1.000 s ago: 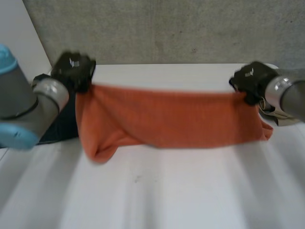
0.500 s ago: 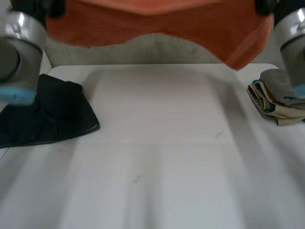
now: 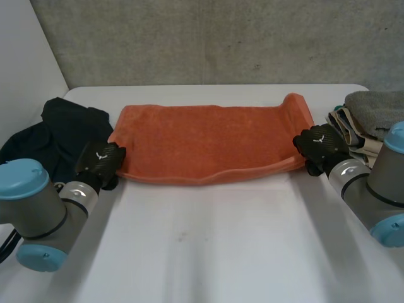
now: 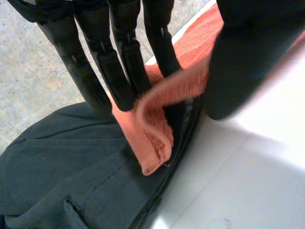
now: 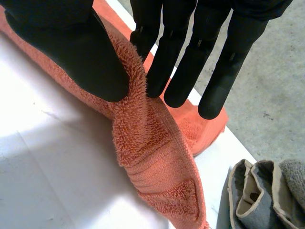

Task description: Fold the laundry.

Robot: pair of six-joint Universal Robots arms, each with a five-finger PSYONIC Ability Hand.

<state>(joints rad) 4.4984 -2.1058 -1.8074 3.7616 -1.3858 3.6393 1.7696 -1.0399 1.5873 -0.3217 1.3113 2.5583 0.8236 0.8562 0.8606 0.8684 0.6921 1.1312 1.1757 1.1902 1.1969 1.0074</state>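
**Status.** Seen from the head view, with the centre of the table as reference:

1. At 10 o'clock, a dark garment lies crumpled and unfolded. Judged as work left to do.
2. At 9 o'clock, the left hand sits on the near-left corner of the orange towel. Its wrist view shows that corner pinched between straight fingers and thumb, lying over the edge of the dark garment.
3. At 12 o'clock, the orange towel lies spread flat, long side across the table. Its far-right corner is turned up. No fold of the towel is yet evident; this step appears to be at its start.
4. At 3 o'clock, the right hand holds the near-right corner. Its wrist view shows the towel edge gripped between thumb and fingers.
5. At 2 o'clock, a stack of folded cloths rests at the table edge. Judged as finished items.

**Not readable.**

- The towel's layer count: single or doubled cannot be told.
- The stack is cut off at the edge, so its item count is unknown.
- The dark garment's type.
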